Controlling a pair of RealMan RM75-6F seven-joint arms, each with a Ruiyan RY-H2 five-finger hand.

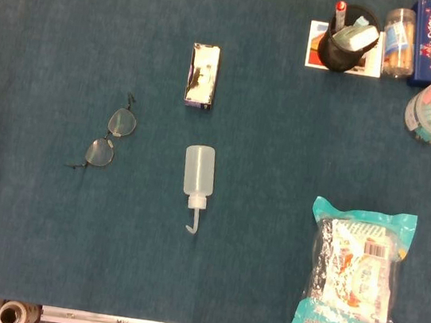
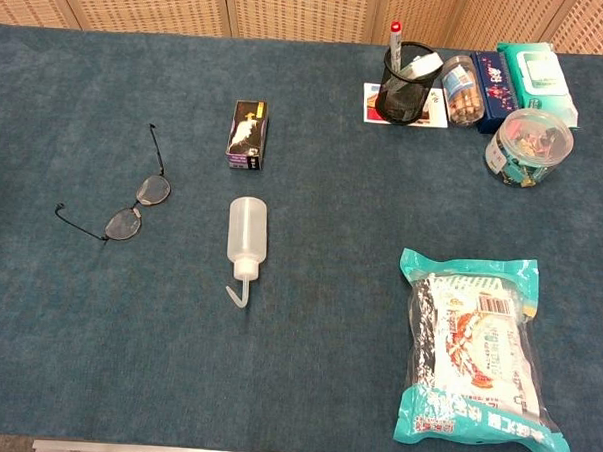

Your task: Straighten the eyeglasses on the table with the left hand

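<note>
snack bag near front edge

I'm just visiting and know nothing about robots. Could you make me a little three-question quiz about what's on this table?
1. True or false: a robot hand is touching the eyeglasses.
2. What lies right of the eyeglasses: A squeeze bottle, B snack bag, C mesh pen cup?
3. Fill in: the eyeglasses' arms are ___ (folded/unfolded).

Key: 1 false, no hand is in view. 2 A. 3 unfolded.
</note>
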